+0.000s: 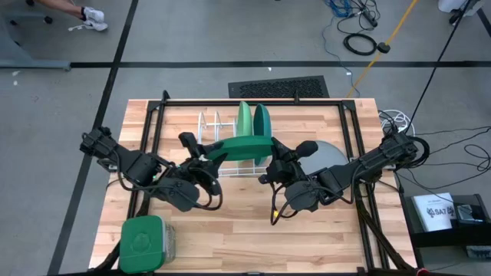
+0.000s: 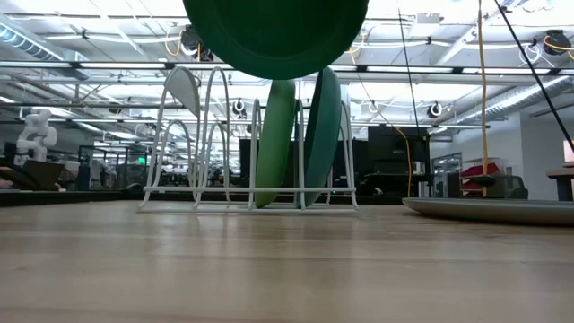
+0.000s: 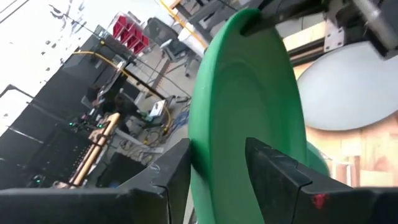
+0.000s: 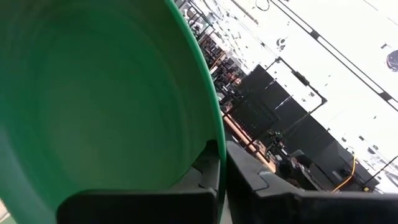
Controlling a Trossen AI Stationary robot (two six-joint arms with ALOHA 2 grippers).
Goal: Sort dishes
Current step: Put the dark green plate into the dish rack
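A dark green plate hangs over the near side of the white wire rack, nearly on edge; the low view shows its face. My left gripper is part open around its left rim. My right gripper is shut on its right rim. A light mint green plate and a teal plate stand on edge in the rack's slots. A grey plate lies flat on the table to the right of the rack. My left gripper has the dark green plate's rim between its two fingers, coming level from the table's left. The plate is lifted clear, nearly on edge. My right gripper pinches the plate's opposite rim between its two fingers, one on the hollow face and one behind. It comes level from the table's right.
A green square lidded container sits at the table's near left corner. A black frame runs around the work area. The rack's left slots hold nothing. Bare wood lies along the near edge.
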